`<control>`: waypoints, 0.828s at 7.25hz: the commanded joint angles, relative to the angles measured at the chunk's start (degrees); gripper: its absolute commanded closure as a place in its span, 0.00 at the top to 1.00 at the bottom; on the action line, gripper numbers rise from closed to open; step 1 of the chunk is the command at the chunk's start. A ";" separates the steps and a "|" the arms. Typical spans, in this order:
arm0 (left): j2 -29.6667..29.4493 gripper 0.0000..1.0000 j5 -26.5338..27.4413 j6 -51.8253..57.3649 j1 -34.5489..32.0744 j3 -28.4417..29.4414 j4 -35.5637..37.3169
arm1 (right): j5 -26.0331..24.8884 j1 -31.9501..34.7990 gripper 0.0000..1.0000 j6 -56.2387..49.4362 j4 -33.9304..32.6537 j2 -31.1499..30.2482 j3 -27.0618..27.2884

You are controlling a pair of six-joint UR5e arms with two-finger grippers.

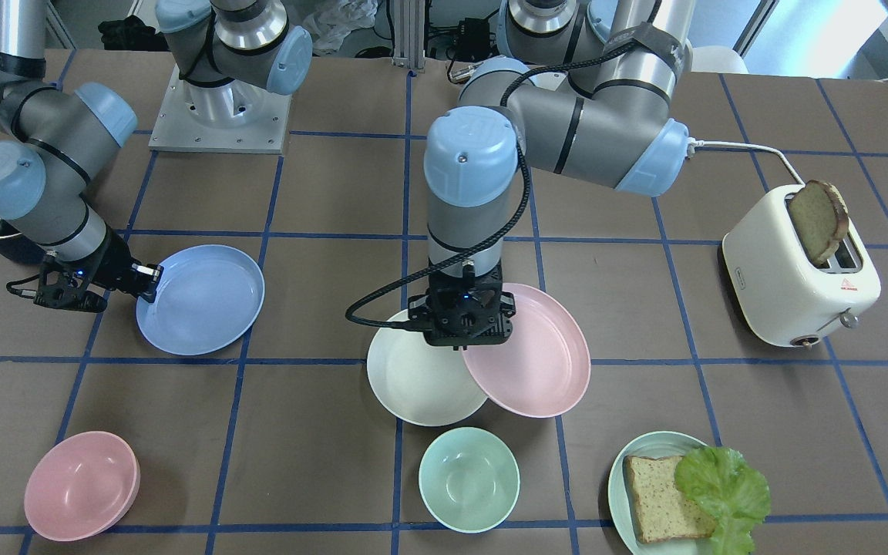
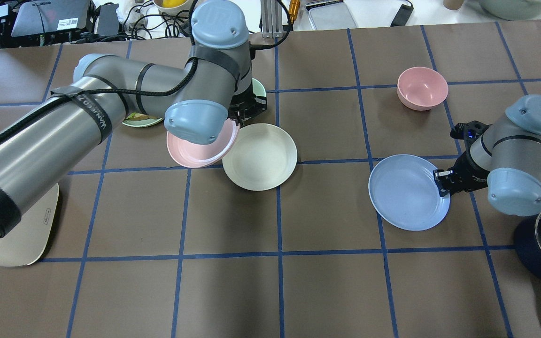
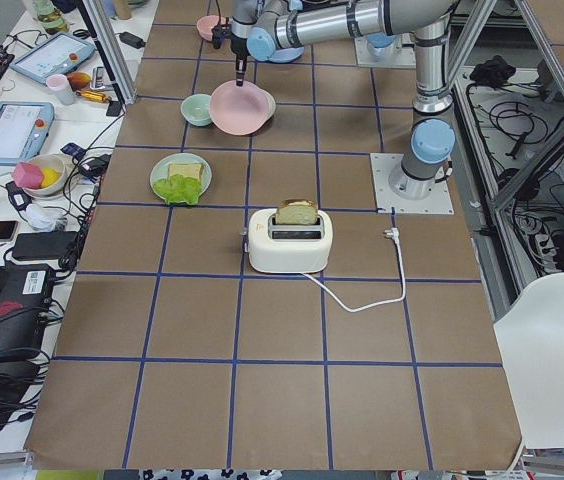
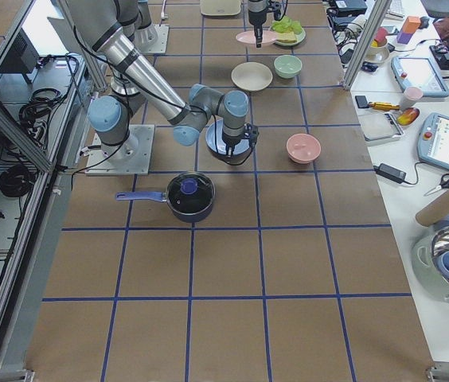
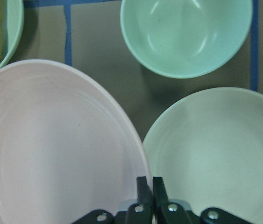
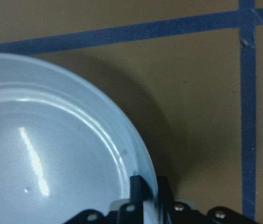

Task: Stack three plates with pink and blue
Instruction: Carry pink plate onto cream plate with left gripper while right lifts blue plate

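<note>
Left fingers [image 5: 143, 187] clamp pink plate [image 1: 530, 356] rim, holding it raised, lapping over cream plate [image 1: 419, 385] to stack there, right fingers [image 6: 138, 187] close on blue plate [image 1: 201, 301] rim, well apart across worktop [image 1: 321, 439] — probably next

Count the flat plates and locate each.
4: blue plate at the right hand; pink plate in the left hand, overlapping the cream plate; green plate under bread and lettuce.

1. In the overhead view, the left arm [image 2: 111, 103] hides the far part of the pink plate [image 2: 195, 152], most of the mint bowl [image 2: 259, 88] and nearly all of the green plate [image 2: 141, 123].
2. There the toaster [image 2: 21, 230] is half covered, and the dark pot [image 2: 540, 263] is cut by the right edge.
3. The right wrist view crops the blue plate [image 6: 52, 140] at left and bottom.
</note>
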 commanded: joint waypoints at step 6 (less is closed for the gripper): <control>-10.08 0.00 -0.19 -9.09 -8.38 4.11 1.58 | 0.71 -0.02 0.00 -1.65 12.08 -3.79 -10.86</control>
